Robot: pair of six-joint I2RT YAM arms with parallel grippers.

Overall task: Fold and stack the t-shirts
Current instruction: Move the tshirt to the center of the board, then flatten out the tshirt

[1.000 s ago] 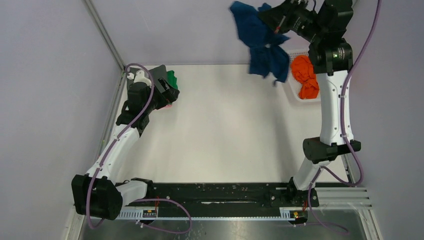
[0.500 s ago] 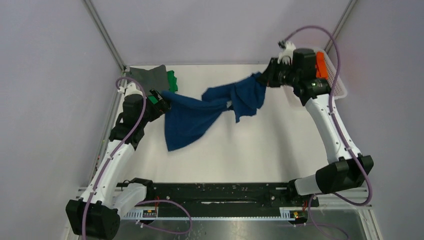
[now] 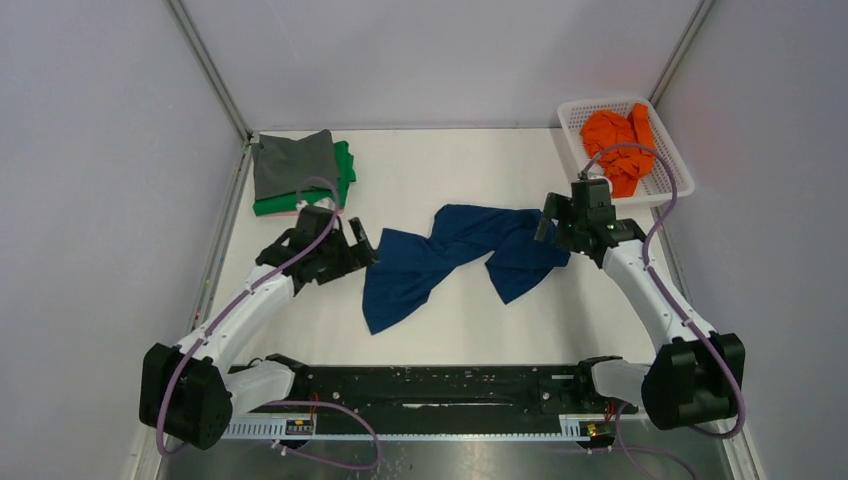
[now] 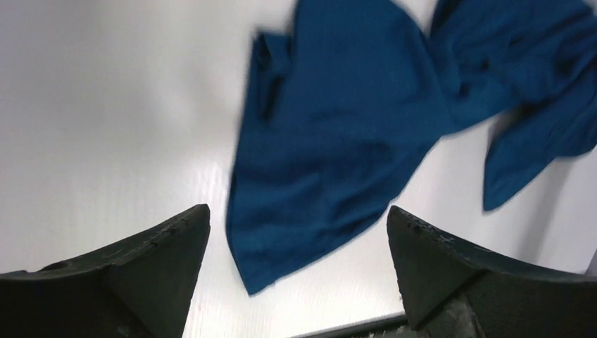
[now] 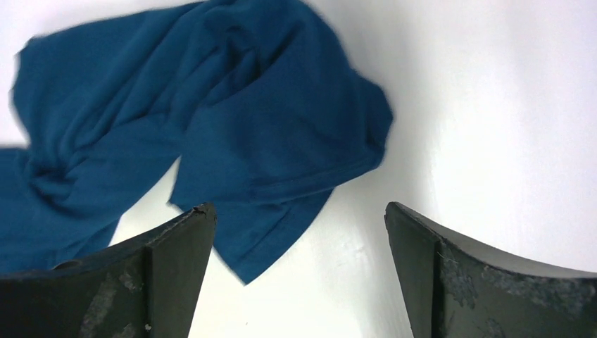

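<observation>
white table point(image 3: 450, 170) holds crumpled blue t-shirt point(image 3: 410, 265) between left jaws and right jaws, both spread, empty.

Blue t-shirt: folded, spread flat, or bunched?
Bunched, not folded. The blue t-shirt lies twisted and creased on the table; the left gripper and right gripper are open, holding nothing.

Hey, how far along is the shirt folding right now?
Done: a grey t-shirt folded on a green t-shirt, stacked far left. In hand: nothing gripped; the blue t-shirt lies crumpled mid-table between the open left gripper and right gripper. Left: fold and stack it, then the orange t-shirt in the basket.
</observation>
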